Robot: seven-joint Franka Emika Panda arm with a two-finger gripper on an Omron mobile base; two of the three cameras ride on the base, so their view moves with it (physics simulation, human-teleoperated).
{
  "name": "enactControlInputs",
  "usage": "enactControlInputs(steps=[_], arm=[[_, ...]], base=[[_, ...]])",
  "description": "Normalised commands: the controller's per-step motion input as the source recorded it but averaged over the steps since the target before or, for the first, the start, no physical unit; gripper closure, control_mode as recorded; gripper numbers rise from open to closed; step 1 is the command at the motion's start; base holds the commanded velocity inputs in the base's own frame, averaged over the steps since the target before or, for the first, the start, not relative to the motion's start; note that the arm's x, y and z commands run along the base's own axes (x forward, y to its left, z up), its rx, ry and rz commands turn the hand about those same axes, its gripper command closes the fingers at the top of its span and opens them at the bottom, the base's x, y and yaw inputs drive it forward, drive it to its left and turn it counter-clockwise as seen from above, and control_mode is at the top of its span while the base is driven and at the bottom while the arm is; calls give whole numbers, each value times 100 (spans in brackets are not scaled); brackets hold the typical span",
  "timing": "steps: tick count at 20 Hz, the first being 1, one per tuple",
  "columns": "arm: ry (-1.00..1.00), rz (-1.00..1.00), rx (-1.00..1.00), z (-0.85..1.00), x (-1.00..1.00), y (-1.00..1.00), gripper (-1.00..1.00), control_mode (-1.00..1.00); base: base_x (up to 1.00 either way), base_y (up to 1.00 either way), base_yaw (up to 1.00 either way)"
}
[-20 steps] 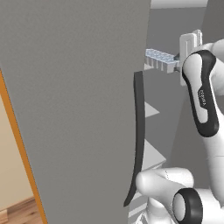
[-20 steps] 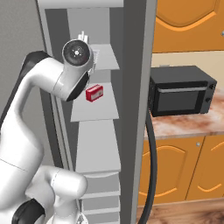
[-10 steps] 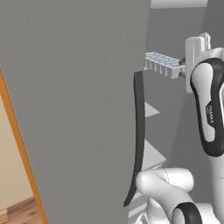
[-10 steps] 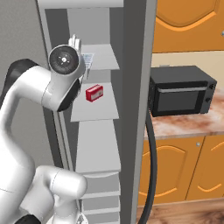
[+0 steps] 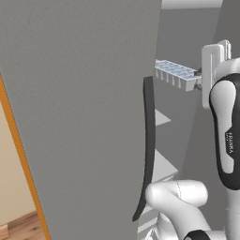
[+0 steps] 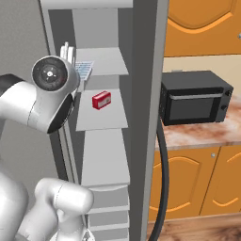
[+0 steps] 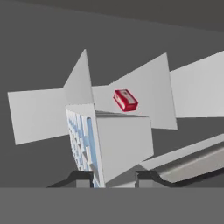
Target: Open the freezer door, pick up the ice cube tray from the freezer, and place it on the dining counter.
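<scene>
Hand view: 2 fingers (image 7: 109,179) pinch the tray (image 7: 85,144) edge-on, its long axis running straight away from them, over a freezer shelf (image 6: 101,61); door (image 5: 79,108) stands open beside.

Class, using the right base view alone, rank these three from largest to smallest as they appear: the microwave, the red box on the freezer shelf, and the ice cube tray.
1. The microwave, clearly the largest.
2. The red box and the ice cube tray: the visible parts look alike in size. The arm hides part of the tray, so I will not rank these two.
</scene>
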Motion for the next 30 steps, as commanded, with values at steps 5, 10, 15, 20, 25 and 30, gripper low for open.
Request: enactControlInputs(steps=[5,10,15,20,25,30], arm=[[0,0,0,3,-39,5,100,-100],[0,0,0,7,-38,0,100,-100],[0,0,0,3,-45,0,100,-100],[0,0,0,0,-39,0,100,-100],[0,0,0,0,-21,0,100,-100],[0,0,0,0,-14,0,100,-100]], base=[[0,0,0],[0,0,0],[0,0,0],[0,0,0],[0,0,0],[0,0,0]])
